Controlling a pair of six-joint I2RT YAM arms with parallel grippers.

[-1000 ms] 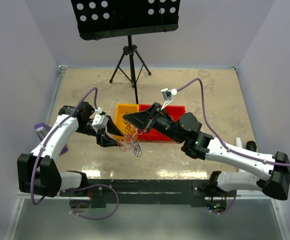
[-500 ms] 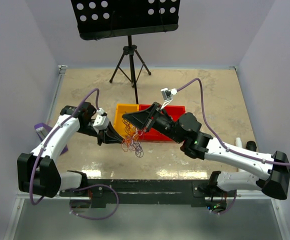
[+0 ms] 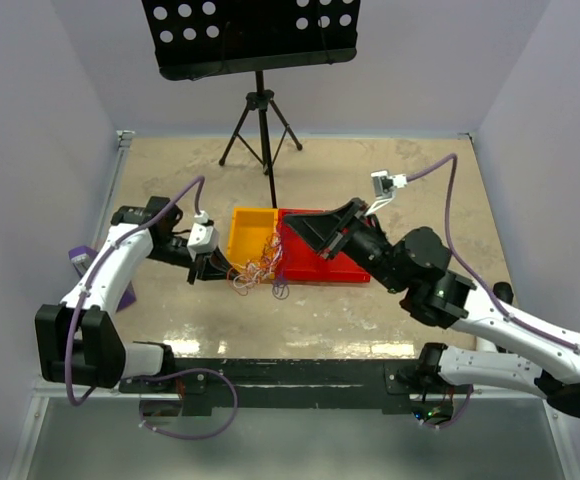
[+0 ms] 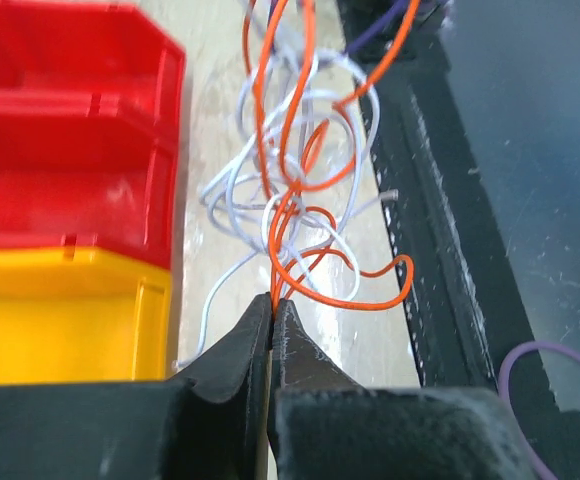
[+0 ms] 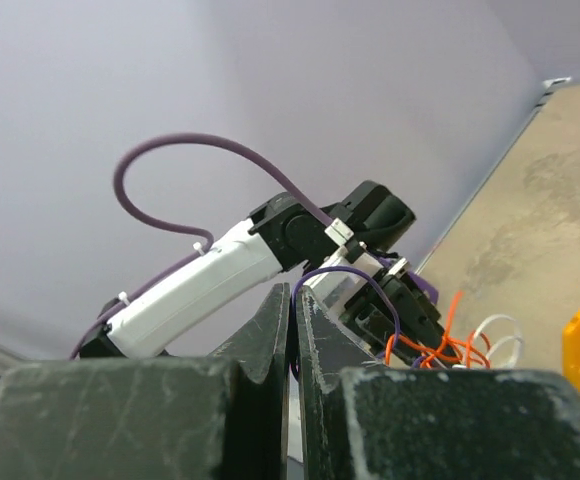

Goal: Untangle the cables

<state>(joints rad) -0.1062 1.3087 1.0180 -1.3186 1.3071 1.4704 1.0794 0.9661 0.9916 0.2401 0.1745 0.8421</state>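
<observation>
My left claw [image 4: 273, 308] is clamped on an orange strand of the cables [image 3: 258, 272], which are hanging in the air between my claws. My right claw [image 5: 292, 300] is pressed together with a purple strand apparently pinched, though the contact is hard to see. The red bin [image 3: 315, 262] adjoins on a beige table [image 3: 400, 190], with lilac walls around.

Top edge crops the cables [image 4: 288, 196] in left wrist view

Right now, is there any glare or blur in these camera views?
Top external view: glare on the table near its front edge, otherwise sharp. Left wrist view: left hand dark and soft, cables crisp. Right wrist view: right hand dark and underexposed against the bright wall.
</observation>
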